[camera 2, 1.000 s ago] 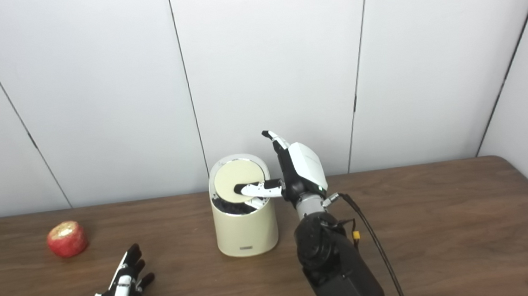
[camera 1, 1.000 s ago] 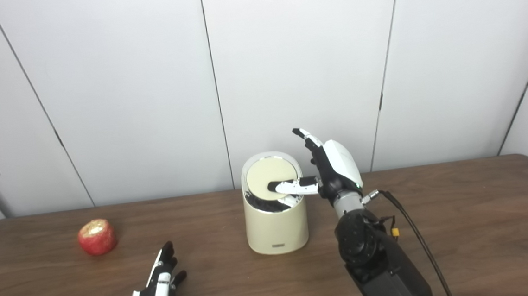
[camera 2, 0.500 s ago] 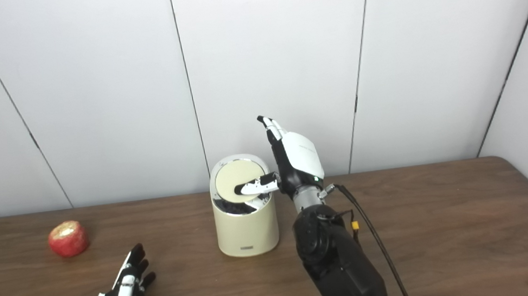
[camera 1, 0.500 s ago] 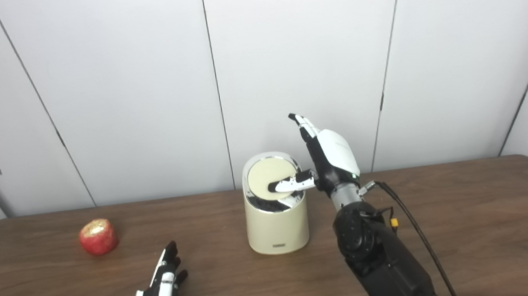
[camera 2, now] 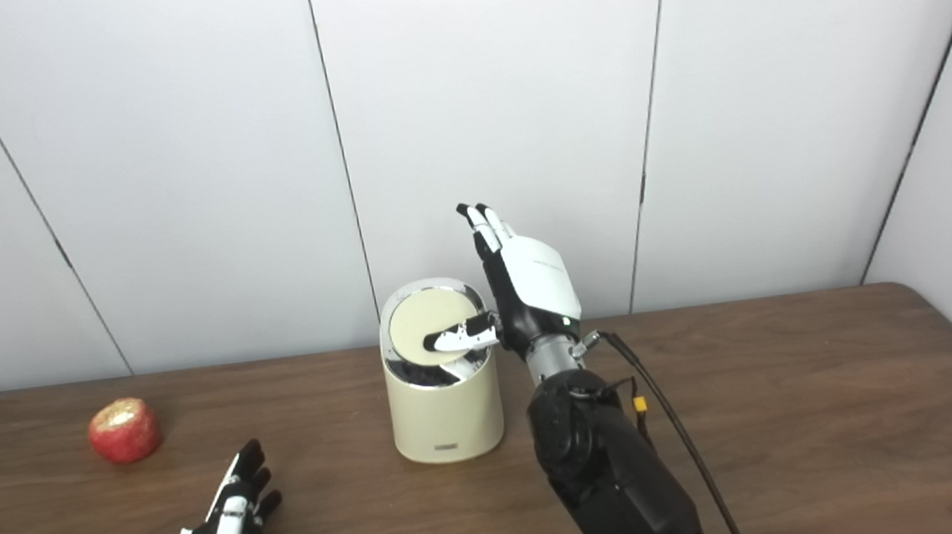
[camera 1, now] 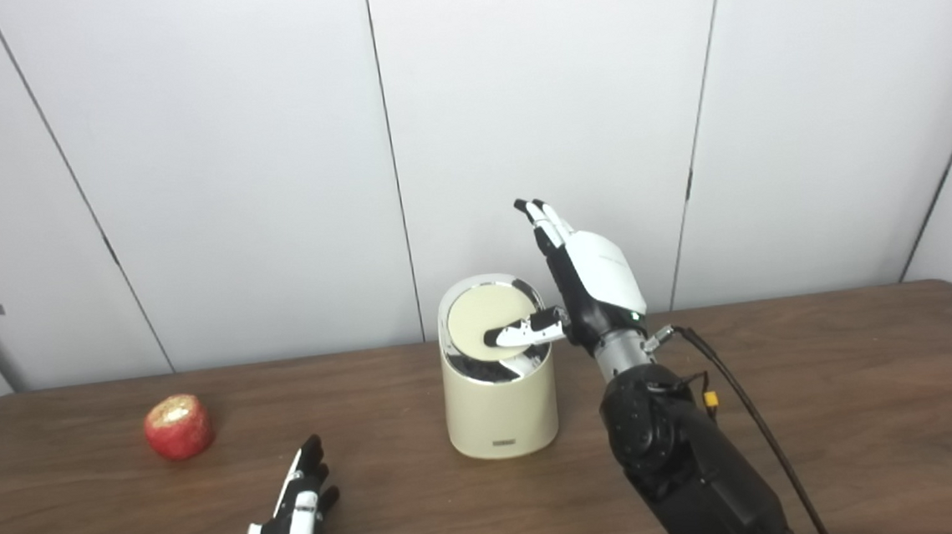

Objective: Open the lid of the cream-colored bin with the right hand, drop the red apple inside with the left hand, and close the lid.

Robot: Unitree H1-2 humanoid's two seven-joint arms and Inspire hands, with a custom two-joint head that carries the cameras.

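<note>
Left eye view
right hand: raised beside the bin's right side, fingers straight and close together pointing up, thumb stuck out sideways with its tip over the lid; holds nothing
lid: cream disc, shut, dark reflections showing in the shiny rim around it; whether the thumb tip touches it or just hovers cannot be told
cream bin: upright on the table near the wall, centre of view
left hand: low on the table, palm down, fingers stretched forward and slightly spread, empty
red apple: on the table at left, well apart from the bin and from the left hand
table: brown wood
hidden: left wrist and arm cut off by the bottom edge; bin inside covered by the lid

Right eye view
right arm: black, rising from the bottom edge, cable trailing along its right side
difference: everything sits further left; the two raised fingertips read as separate here; the left hand is cut off at the knuckles' back by the bottom edge
</note>
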